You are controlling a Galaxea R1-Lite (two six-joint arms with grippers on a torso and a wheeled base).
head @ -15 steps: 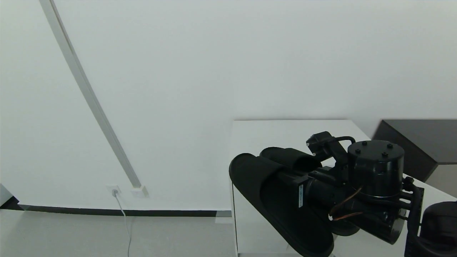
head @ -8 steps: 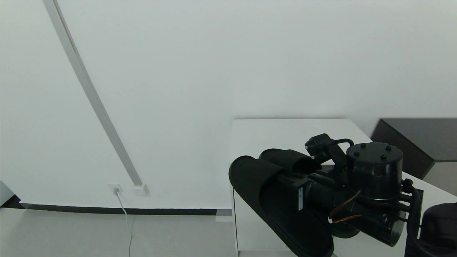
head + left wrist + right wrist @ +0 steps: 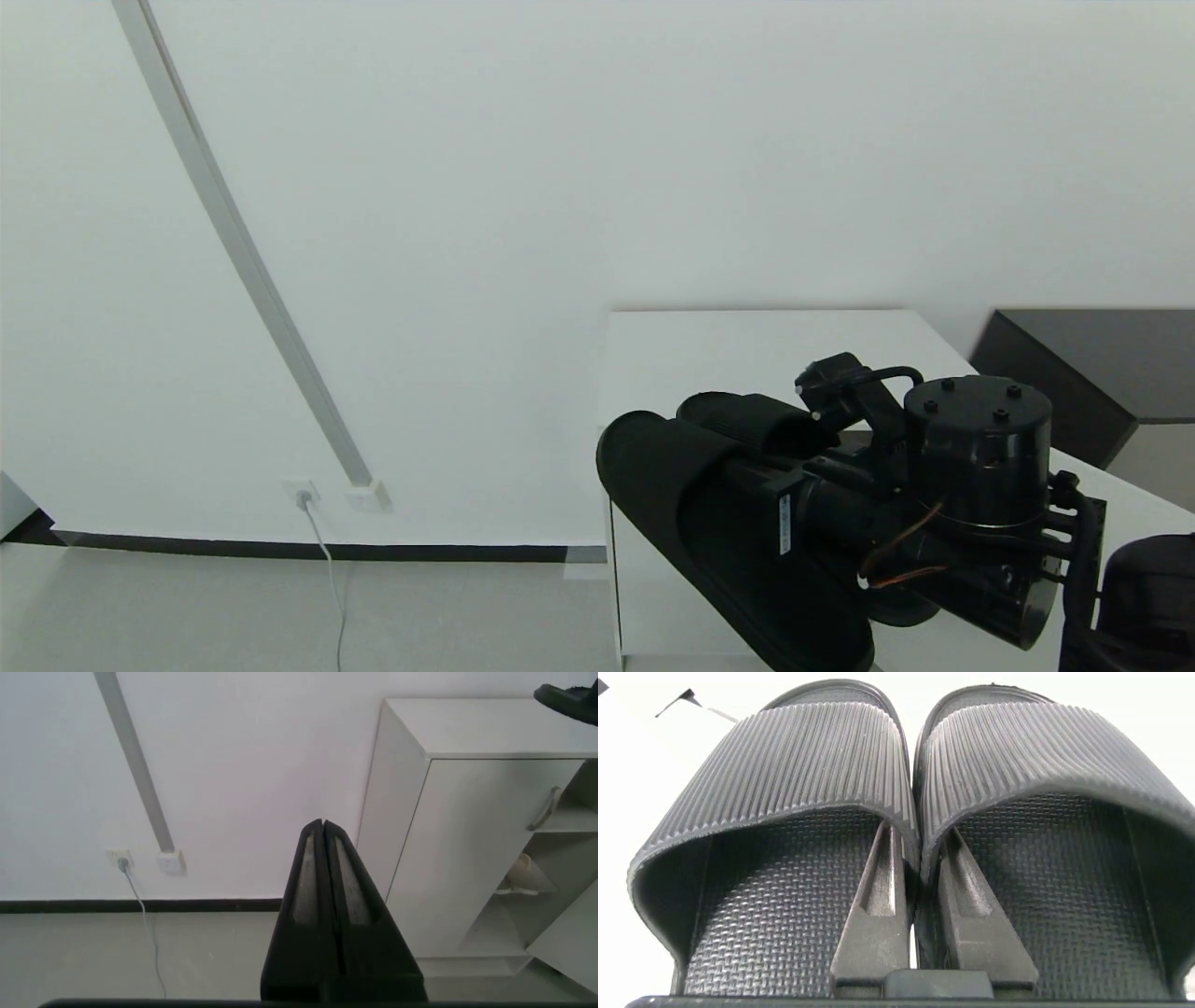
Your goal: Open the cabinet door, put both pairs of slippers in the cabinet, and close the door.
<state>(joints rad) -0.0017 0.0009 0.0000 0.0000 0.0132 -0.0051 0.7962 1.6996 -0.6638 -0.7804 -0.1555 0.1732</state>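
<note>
Our right claw (image 3: 918,845) pinches the black slippers (image 3: 813,775) by their touching inner strap edges, one finger inside each. We judge them light, flexible and grippy. Our left claw (image 3: 322,835) is pressed together, empty.

I see open floor (image 3: 187,607) left of the white cabinet (image 3: 747,345), a wall cable (image 3: 327,560) trailing down there, black slippers (image 3: 728,523) pinched in my right gripper (image 3: 918,845) crowding the cabinet's near corner, dark unit (image 3: 1092,364) blocking the right.
</note>
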